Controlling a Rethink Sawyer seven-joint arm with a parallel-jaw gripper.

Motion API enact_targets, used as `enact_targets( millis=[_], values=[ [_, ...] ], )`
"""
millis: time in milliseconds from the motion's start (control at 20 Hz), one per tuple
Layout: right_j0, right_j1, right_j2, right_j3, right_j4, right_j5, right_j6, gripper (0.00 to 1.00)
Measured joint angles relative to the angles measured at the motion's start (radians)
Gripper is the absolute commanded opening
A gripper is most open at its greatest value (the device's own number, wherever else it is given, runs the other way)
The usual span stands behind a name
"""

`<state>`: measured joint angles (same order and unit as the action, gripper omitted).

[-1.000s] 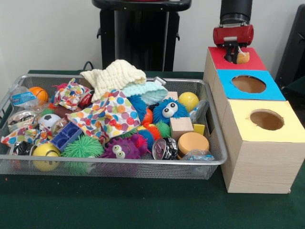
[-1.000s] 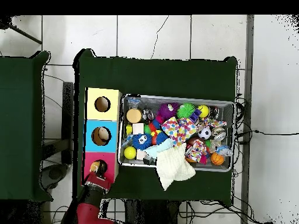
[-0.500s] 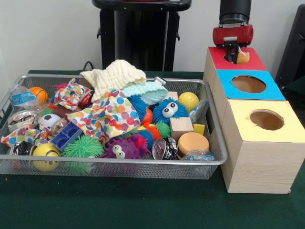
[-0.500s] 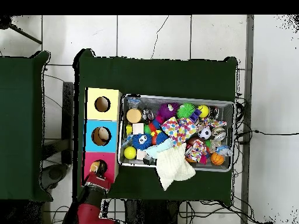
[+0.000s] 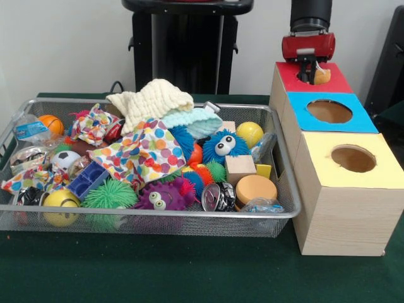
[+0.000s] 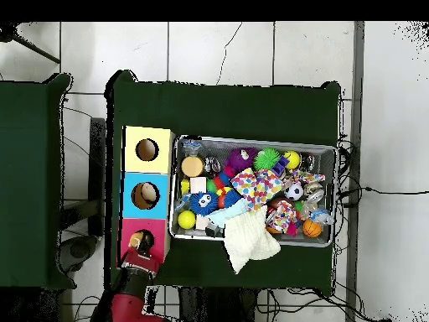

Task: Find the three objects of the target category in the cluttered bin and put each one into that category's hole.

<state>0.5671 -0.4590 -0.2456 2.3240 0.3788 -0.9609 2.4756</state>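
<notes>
From the front, the end effector (image 5: 308,71) hangs over the hole in the red box (image 5: 334,81), its black tip at the rim of the opening. A small tan piece (image 5: 322,76) sits right beside that tip, touching it as far as I can make out; whether the fingers are clamped on it or have let go I cannot tell, since they reach into the hole. The piece looks like a soft, rounded toy: dry rather than slippery, and easy to pinch across two sides. The blue box (image 5: 360,118) and the yellow box (image 5: 328,158) stand in a row nearer the camera. The wire bin (image 5: 158,219) on the green tabletop (image 5: 189,271) holds the rest of the clutter. A wooden cube (image 5: 240,168) and a round tan disc (image 5: 255,189) lie near its right wall, both rigid and light by the look of them, best taken across opposite faces.

From overhead, the arm (image 6: 127,300) reaches up to the red box, and a pale spot shows at the edge of its hole, probably the same piece. The blue box's hole shows something tan inside.
</notes>
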Motion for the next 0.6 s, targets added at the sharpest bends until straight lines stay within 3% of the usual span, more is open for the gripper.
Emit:
enact_targets(
  millis=[200, 300, 500, 600],
  values=[
    [0.119, 0.051, -0.036, -0.01, 0.163, -0.032, 0.0, 0.0],
    [0.198, 0.093, -0.046, -0.013, 0.288, -0.073, 0.0, 0.0],
    [0.266, 0.143, -0.049, -0.017, 0.398, -0.138, 0.0, 0.0],
    [0.276, 0.157, -0.05, -0.017, 0.411, -0.163, 0.0, 0.0]
  ],
)
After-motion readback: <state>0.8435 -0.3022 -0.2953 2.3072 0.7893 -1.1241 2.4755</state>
